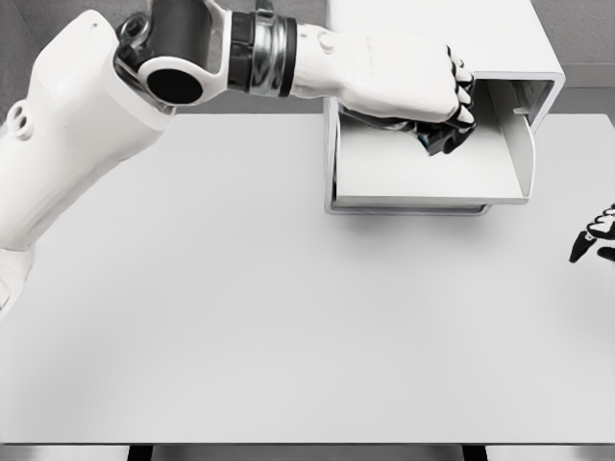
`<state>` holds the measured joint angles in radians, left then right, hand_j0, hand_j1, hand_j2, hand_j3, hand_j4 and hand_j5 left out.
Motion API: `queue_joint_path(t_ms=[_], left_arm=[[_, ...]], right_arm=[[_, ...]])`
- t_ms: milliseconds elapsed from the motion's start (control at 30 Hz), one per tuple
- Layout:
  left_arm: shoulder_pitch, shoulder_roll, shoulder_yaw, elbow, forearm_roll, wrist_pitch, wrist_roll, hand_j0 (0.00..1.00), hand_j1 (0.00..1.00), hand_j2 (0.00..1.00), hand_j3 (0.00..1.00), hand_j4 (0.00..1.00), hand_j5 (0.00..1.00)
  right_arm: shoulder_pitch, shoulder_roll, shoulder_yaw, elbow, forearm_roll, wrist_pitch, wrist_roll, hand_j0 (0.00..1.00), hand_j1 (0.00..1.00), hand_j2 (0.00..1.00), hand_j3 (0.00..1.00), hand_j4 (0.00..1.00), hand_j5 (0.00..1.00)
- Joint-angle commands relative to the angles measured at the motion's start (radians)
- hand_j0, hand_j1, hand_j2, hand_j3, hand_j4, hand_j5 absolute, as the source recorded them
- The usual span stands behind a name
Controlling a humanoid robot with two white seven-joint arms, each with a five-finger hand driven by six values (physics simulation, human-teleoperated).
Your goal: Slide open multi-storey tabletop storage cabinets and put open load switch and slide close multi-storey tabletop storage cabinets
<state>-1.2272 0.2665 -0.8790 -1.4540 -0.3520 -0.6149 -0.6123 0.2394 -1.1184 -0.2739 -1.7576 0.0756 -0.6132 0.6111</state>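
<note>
Nearest the camera: bare white table [288, 317], front edge running along the bottom. Farther back, at the far edge right of the middle, white cabinet [432, 38] with one drawer [423, 168] slid out toward the front. Reaching in from the left, left arm stretched across, left hand [444, 101] hanging over the drawer's right half, fingers [461, 120] curled down and together around something small and dark, probably the switch [434, 140], though too hidden to be sure of the grip. Directly below the fingers, drawer floor, so only a short drop needed; judged step: release into the drawer. Long axis of the dark piece: cannot tell. At the right edge of the table, just the dark fingertips of the right hand [596, 235], well apart from the drawer, spread loosely and holding nothing. Nearer hand for the later push on the drawer front: the left.
</note>
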Motion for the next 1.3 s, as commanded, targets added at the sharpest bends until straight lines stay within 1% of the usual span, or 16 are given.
queue_joint_path(t_ms=[0,100,133,200,367,467,500,567,600,667,700,1100,1167,1200,1233,1267], left_arm=[[0.0,-0.023,-0.021,0.004,-0.004,0.004,0.001,0.47,0.47,0.47,0.47,0.47,0.47],[-0.002,-0.023,-0.025,0.006,-0.005,0.004,0.001,0.52,0.52,0.52,0.52,0.52,0.52],[-0.002,-0.023,-0.026,0.006,-0.007,0.004,0.001,0.52,0.52,0.52,0.52,0.52,0.52],[-0.002,-0.023,-0.026,0.006,-0.051,0.004,0.001,0.52,0.52,0.52,0.52,0.52,0.52],[-0.003,-0.032,-0.025,0.064,-0.134,0.004,0.001,0.52,0.52,0.52,0.52,0.52,0.52],[-0.002,-0.032,-0.025,0.069,-0.134,0.004,0.001,0.53,0.53,0.53,0.53,0.53,0.53],[-0.002,-0.032,-0.025,0.07,-0.134,0.004,0.001,0.57,0.57,0.57,0.57,0.57,0.57],[-0.003,-0.032,-0.023,0.101,-0.131,0.004,0.001,0.78,0.78,0.78,0.78,0.78,0.78],[-0.003,-0.033,-0.023,0.106,-0.131,0.004,0.001,0.86,0.86,0.86,0.86,0.86,0.86],[-0.003,-0.032,-0.023,0.107,-0.131,0.004,0.001,0.97,0.97,0.97,0.97,0.97,0.97],[-0.003,-0.033,-0.023,0.107,-0.131,0.004,0.001,1.0,1.0,1.0,1.0,1.0,1.0],[-0.006,-0.055,-0.015,0.109,-0.131,0.004,0.001,1.0,1.0,1.0,1.0,1.0,1.0],[-0.032,-0.069,-0.012,0.106,-0.124,0.004,0.001,1.0,1.0,1.0,1.0,1.0,1.0],[-0.04,-0.076,0.006,0.092,-0.117,0.004,0.001,1.0,1.0,1.0,1.0,1.0,1.0],[-0.046,-0.076,0.015,0.072,-0.076,0.004,0.001,1.0,1.0,1.0,1.0,1.0,1.0],[-0.057,-0.075,0.015,0.029,-0.009,0.004,0.001,1.0,1.0,1.0,1.0,1.0,1.0]], right_arm=[[-0.011,-0.001,0.097,0.0,0.004,0.002,0.0,0.46,0.46,0.46,0.46,0.46,0.46],[-0.087,0.0,0.183,0.0,0.019,0.002,0.0,0.5,0.5,0.5,0.5,0.5,0.5],[-0.089,0.0,0.193,-0.002,0.019,0.002,0.0,0.5,0.5,0.5,0.5,0.5,0.5],[-0.126,0.0,0.239,-0.002,0.019,0.002,0.0,0.5,0.5,0.5,0.5,0.5,0.5],[-0.132,0.002,0.254,-0.002,0.019,0.002,0.0,0.53,0.53,0.53,0.53,0.53,0.53],[-0.13,0.002,0.254,-0.002,0.019,0.002,0.0,0.53,0.53,0.53,0.53,0.53,0.53],[-0.13,0.002,0.254,-0.002,0.019,0.002,0.0,0.53,0.53,0.53,0.53,0.53,0.53],[-0.132,0.002,0.254,-0.002,0.019,0.002,0.0,0.53,0.53,0.53,0.53,0.53,0.53],[-0.134,0.002,0.254,-0.002,0.019,0.002,0.0,0.53,0.53,0.53,0.53,0.53,0.53],[-0.134,0.002,0.254,-0.002,0.019,0.002,0.0,0.53,0.53,0.53,0.53,0.53,0.53],[-0.134,0.002,0.254,-0.002,0.019,0.002,0.0,0.53,0.53,0.53,0.53,0.53,0.53],[-0.135,0.002,0.254,-0.002,0.018,0.002,0.0,0.53,0.53,0.53,0.53,0.53,0.53],[-0.134,0.002,0.254,-0.002,0.018,0.002,0.0,0.53,0.53,0.53,0.53,0.53,0.53],[-0.135,0.002,0.254,-0.002,0.018,0.002,0.0,0.53,0.53,0.53,0.53,0.53,0.53],[-0.135,0.002,0.254,-0.002,0.018,0.002,0.0,0.53,0.53,0.53,0.53,0.53,0.53],[-0.137,0.002,0.254,-0.002,0.018,0.002,0.0,0.54,0.54,0.54,0.54,0.54,0.54]])
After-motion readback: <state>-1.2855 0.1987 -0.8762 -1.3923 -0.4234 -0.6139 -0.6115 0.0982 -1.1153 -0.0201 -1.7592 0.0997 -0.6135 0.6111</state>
